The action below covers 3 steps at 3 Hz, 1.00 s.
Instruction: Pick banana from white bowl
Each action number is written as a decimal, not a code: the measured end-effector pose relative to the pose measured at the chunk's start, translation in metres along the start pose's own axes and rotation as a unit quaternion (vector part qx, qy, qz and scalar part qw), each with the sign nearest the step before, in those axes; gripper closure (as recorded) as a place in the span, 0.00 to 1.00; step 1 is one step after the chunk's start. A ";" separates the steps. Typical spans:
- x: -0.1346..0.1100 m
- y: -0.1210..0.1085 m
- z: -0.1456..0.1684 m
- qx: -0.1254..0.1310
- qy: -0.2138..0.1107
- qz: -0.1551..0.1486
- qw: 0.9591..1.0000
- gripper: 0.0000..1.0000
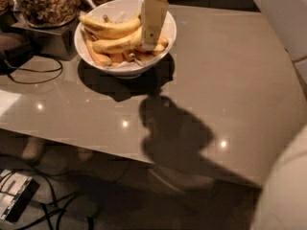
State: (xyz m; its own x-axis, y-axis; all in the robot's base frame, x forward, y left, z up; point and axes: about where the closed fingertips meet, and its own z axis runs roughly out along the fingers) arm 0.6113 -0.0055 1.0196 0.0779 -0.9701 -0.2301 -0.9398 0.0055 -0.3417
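The white bowl (125,70) stands at the back left of the beige table and holds several bananas. The banana (109,28), long, curved and yellow, lies across the top of the pile, with another long one (115,45) just below it. My gripper (153,22) hangs down from the top edge of the view over the right half of the bowl. Its cream tip is in front of the bananas' right ends and hides them. I cannot tell whether it touches them.
A glass jar of brown nuts (45,4) stands on a tray left of the bowl. A black cable (33,75) loops on the table's left side. White robot parts fill the bottom right corner (283,190) and top right corner (283,13). The table's front edge (120,152) runs across the lower part of the view.
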 end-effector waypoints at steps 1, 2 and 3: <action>-0.014 -0.008 0.018 -0.016 -0.005 -0.002 1.000 0.15; -0.024 -0.014 0.030 -0.026 -0.006 -0.004 1.000 0.32; -0.031 -0.018 0.041 -0.033 -0.003 -0.007 0.999 0.38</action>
State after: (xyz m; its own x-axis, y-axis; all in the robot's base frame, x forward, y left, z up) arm 0.6393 0.0345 0.9952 0.0931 -0.9683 -0.2317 -0.9583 -0.0240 -0.2849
